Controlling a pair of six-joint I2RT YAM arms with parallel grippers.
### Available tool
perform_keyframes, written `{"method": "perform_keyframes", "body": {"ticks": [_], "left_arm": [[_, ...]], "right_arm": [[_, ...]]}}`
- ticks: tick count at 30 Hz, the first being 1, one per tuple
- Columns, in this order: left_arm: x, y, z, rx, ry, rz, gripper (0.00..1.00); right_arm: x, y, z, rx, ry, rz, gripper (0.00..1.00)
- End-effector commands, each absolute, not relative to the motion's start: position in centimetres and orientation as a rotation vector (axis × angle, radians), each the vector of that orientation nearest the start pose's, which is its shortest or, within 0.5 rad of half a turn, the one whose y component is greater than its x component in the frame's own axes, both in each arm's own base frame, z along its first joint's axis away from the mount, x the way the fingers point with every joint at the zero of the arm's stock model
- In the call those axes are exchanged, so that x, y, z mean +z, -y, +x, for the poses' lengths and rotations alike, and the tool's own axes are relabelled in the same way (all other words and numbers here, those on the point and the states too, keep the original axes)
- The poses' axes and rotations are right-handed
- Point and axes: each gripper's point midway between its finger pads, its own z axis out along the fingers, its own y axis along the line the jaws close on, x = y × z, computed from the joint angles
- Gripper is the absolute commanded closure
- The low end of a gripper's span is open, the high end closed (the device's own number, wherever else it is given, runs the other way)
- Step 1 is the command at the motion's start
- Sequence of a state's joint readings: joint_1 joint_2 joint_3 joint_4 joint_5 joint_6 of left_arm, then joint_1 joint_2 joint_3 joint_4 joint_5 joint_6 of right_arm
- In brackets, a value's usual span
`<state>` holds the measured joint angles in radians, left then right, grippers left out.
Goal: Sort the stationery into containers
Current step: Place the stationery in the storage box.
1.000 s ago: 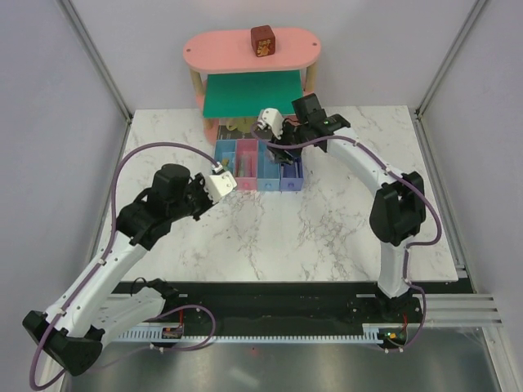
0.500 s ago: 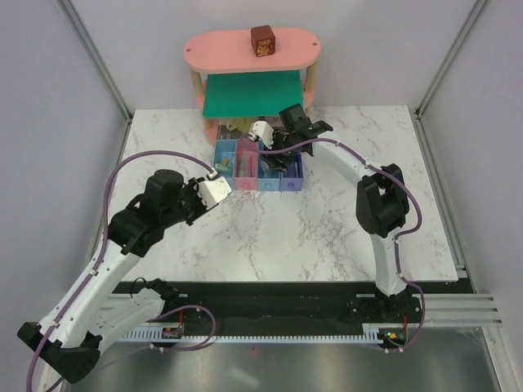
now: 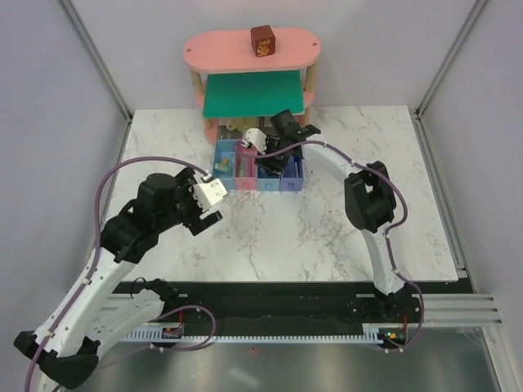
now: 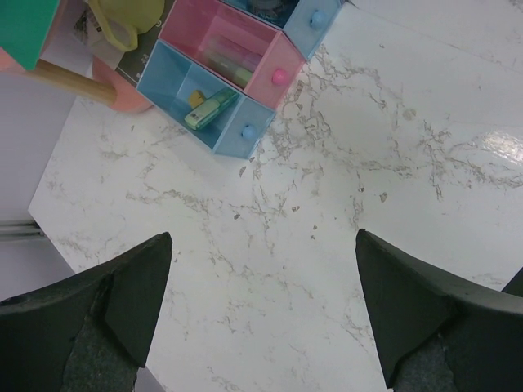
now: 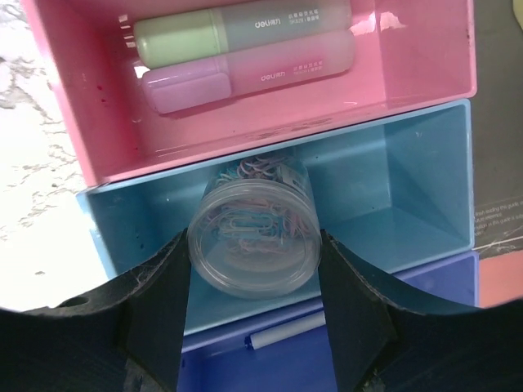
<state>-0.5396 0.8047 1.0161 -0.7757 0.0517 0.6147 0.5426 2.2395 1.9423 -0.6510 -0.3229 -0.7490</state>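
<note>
The containers [image 3: 257, 169] are a row of joined bins at mid-table. My right gripper [image 5: 252, 242] is shut on a clear round jar of coloured paper clips [image 5: 253, 237], held over the blue bin [image 5: 409, 188]. The pink bin [image 5: 82, 114] holds a green marker [image 5: 245, 28] and a pink marker [image 5: 245, 73]. A white pen [image 5: 286, 331] lies in the violet-blue bin [image 5: 409, 335]. My left gripper [image 4: 261, 237] is open and empty over bare marble in front of the light blue bin [image 4: 245, 131], which holds a mint-green item [image 4: 210, 110] and a tiny yellow cube [image 4: 195, 96].
A pink and green shelf unit [image 3: 252, 69] stands right behind the bins, with a dark red cube [image 3: 262, 41] on top. A yellow cup-like thing [image 4: 122, 16] sits under the shelf. The table's left edge [image 4: 33, 220] is close to my left gripper.
My left gripper has opened wide. My right gripper has moved down with the jar in it.
</note>
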Motion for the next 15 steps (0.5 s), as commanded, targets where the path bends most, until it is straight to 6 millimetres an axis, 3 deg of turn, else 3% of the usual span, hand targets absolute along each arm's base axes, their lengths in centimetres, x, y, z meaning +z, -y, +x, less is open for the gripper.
{"method": "perform_keyframes", "body": {"ticks": [1, 4, 7, 10, 11, 15], "left_arm": [[27.3, 11.7, 22.6, -0.006, -1.732, 1.127, 0.00], [27.5, 11.5, 22.4, -0.010, -1.727, 1.111, 0.00], [27.4, 11.3, 22.2, -0.003, -1.719, 1.118, 0.00], [27.4, 11.3, 22.1, -0.002, -1.716, 1.119, 0.00], [27.4, 11.4, 22.2, -0.005, -1.715, 1.121, 0.00], [27.4, 11.1, 22.2, 0.006, -1.724, 1.106, 0.00]], "right_arm": [[9.6, -32.4, 47.7, 0.278, -1.833, -1.590, 0.69], [8.9, -32.6, 47.9, 0.267, -1.838, -1.602, 0.60], [9.0, -32.9, 47.9, 0.244, -1.824, -1.614, 0.41], [9.9, -33.2, 47.9, 0.226, -1.805, -1.613, 0.08], [10.1, -33.3, 47.9, 0.223, -1.803, -1.607, 0.02], [12.9, -33.5, 47.5, 0.215, -1.780, -1.577, 0.02]]}}
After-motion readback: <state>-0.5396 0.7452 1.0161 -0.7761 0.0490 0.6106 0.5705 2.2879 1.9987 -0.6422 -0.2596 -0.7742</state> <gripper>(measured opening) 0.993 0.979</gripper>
